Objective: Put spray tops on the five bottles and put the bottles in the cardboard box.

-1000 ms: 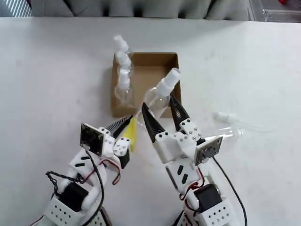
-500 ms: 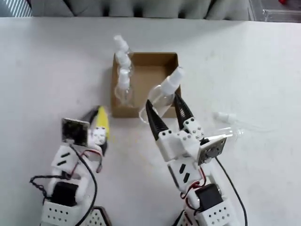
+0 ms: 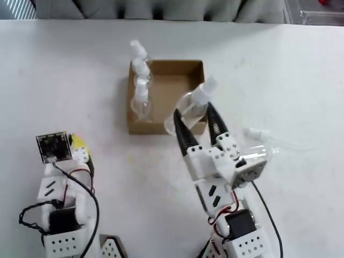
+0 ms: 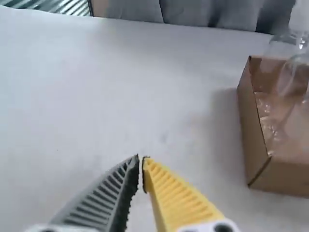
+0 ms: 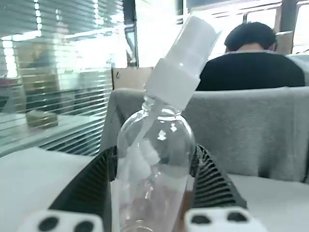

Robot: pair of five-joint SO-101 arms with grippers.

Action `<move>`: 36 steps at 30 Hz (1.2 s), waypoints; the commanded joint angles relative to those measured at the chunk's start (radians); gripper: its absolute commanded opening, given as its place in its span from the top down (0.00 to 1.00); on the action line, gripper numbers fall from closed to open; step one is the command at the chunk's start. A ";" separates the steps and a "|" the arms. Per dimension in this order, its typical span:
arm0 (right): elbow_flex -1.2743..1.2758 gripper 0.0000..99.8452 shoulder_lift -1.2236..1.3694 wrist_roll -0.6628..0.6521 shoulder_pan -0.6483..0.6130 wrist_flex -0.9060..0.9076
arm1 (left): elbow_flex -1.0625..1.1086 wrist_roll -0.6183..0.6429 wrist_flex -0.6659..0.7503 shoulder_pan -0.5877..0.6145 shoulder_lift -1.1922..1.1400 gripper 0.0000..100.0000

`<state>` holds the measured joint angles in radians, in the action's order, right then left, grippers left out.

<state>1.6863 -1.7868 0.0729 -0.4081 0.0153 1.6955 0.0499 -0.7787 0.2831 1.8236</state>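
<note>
Right gripper [image 3: 192, 110]: closed on held bottle [image 3: 192, 103]; one black finger on each side of the clear body.
Held bottle: clear, fitted with white spray top [image 3: 207, 86]; tilted, top pointing away from the right arm; positioned over the near right corner of the cardboard box [image 3: 173, 63]. Contact with the box rim: cannot be determined.
Held bottle, right wrist view: body [image 5: 154, 159] seated between the ribbed fingers, spray top uppermost.
Left gripper [image 4: 141, 162]: closed and empty; grey and yellow fingertips touching or nearly so; located over bare table [image 3: 64, 80], well to the left of the box, near the front edge.
Cardboard box: open-topped, at table centre; right half of the floor bare.
Row of three bottles [image 3: 141, 70]: placed along the left wall of the box, each with a white spray top; farthest top projecting past the far rim.
Loose spray top [image 3: 255, 132]: lying on the table to the right of the right gripper, thin dip tube trailing to the right.
Fifth bottle [image 3: 267, 152]: clear, lying on the table just beside the right arm's wrist, partly hidden by it.
</note>
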 commanded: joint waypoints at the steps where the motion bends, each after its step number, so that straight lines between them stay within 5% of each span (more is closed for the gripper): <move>1: 0.005 0.98 -0.013 -0.002 0.058 -0.082 | -0.003 -0.009 -0.034 -0.021 0.008 0.98; 8: -0.063 0.98 -0.012 -0.015 0.064 -0.082 | -0.003 -0.012 -0.169 -0.134 0.008 0.98; 14: -0.084 0.98 -0.012 -0.092 0.058 -0.082 | -0.003 -0.166 -0.204 -0.134 0.008 0.98; 23: -0.121 0.98 0.005 -0.094 0.058 -0.079 | -0.003 -0.187 -0.215 -0.134 0.008 0.98; 32: -0.354 0.98 0.387 -0.086 0.058 -0.104 | -0.003 -0.187 -0.215 -0.133 0.008 0.98; 36: -0.387 0.98 0.562 -0.087 0.058 -0.265 | -0.003 -0.187 -0.215 -0.133 0.008 0.98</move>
<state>1.3732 -1.3372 -0.0084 -0.3590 -0.1335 1.6955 -0.1297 -0.9874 0.1588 1.8236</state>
